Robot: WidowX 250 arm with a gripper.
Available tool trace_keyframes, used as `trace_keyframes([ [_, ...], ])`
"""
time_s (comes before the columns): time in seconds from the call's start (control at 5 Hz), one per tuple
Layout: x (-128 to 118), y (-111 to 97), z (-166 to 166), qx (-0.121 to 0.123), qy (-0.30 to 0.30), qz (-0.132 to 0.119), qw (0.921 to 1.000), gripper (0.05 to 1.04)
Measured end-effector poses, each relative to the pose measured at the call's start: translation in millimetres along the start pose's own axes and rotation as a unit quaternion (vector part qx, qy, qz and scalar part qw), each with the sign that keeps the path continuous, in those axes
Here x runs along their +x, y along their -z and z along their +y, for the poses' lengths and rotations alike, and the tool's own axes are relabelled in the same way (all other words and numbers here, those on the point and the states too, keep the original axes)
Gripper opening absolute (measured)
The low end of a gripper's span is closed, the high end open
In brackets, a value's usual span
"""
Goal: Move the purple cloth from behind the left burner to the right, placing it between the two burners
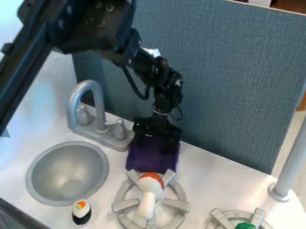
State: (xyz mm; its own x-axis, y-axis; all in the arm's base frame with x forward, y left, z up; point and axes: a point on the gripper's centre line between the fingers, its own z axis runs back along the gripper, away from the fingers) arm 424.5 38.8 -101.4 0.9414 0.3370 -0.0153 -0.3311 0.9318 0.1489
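The black gripper [156, 127] hangs down at the middle of the view, in front of the blue-grey panel and right of the faucet. Directly below it, a dark purple cloth-like piece [153, 153] meets its lower end; whether it is held or only touched, I cannot tell. A white spoon-shaped or mushroom-like toy with an orange-red top [151, 180] lies on the grey burner [124, 205], just in front of the purple piece. A sushi toy [81, 212] in white, black and orange stands on the counter between sink and burner.
The grey sink bowl [67, 174] is at the left, with its faucet [90, 86] behind. A second burner [222, 218] bears a green object [245, 226]. A grey post [290, 163] rises at the right; the panel [227, 89] closes off the back.
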Motion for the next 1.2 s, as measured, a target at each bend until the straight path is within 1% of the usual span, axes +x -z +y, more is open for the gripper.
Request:
trace_keyframes([
  [0.2,3,3,-2,0.004,-0.002,0.008,1.0,1.001],
  [0.4,3,4,-9,-0.01,0.0,0.021,0.9997,1.001],
  [0.6,-5,3,-30,-0.046,0.016,0.033,0.9983,1.001],
  [0.8,-23,0,-61,-0.084,0.047,0.045,0.9944,1.001],
  [1.0,-42,-4,-81,-0.121,0.077,0.056,0.9881,1.001],
  [1.2,-54,-8,-104,-0.139,0.112,0.059,0.9821,1.001],
])
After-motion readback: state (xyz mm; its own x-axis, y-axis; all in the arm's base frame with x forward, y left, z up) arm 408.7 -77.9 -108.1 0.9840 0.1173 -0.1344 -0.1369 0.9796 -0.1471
